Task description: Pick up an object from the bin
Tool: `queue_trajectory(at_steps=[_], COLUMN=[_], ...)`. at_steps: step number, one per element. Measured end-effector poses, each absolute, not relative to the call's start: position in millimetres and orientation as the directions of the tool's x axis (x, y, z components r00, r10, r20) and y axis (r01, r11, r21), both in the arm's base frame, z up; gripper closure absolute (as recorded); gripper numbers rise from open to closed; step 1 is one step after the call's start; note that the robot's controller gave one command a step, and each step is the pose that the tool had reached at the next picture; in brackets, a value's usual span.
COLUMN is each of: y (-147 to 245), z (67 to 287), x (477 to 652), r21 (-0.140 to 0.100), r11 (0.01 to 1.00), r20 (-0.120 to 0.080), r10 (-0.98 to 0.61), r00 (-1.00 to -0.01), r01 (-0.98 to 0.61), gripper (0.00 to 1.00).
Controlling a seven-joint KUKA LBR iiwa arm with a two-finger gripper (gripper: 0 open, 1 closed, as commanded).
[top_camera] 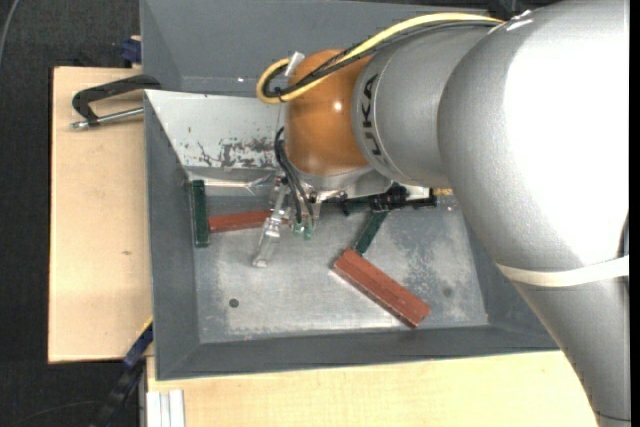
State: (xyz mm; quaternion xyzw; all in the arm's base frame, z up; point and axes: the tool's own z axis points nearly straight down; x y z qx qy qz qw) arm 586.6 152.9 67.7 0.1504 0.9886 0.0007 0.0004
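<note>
Red bar (pixel 236 222) lay flat on the left side of the bin (pixel 300 310) floor, close to the back wall, and the tool (pixel 279 233) hung over its right end. I could not tell if the tool was spread or pressed together. The bar looked small, thin and hard, maybe wood or plastic, so it would likely be light and stiff and would not bend or break when squeezed. Its top looked smooth, so it might slip if it was pinched only at the tip. The best place to take hold seemed to be across its two long sides, nearer the middle. A thin green stick (pixel 200 213) lay just at the bar's left end, so there was little room on that side. The bin floor was hard grey metal with scratches. It was flat and bare in front of the bar, so there was room there. A bigger red-brown block (pixel 381 288) lay well apart to the right, and a dark green stick (pixel 369 233) lay between that block and the tool.
</note>
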Motion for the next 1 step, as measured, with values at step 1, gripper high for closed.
queue_trajectory(at_steps=[1], y=[153.6], z=[70.8], x=[587.1], r21=[0.004], r11=[0.955], r20=[-0.002], r10=[0.298], r00=[-0.955], r01=[0.298], gripper=[1.00])
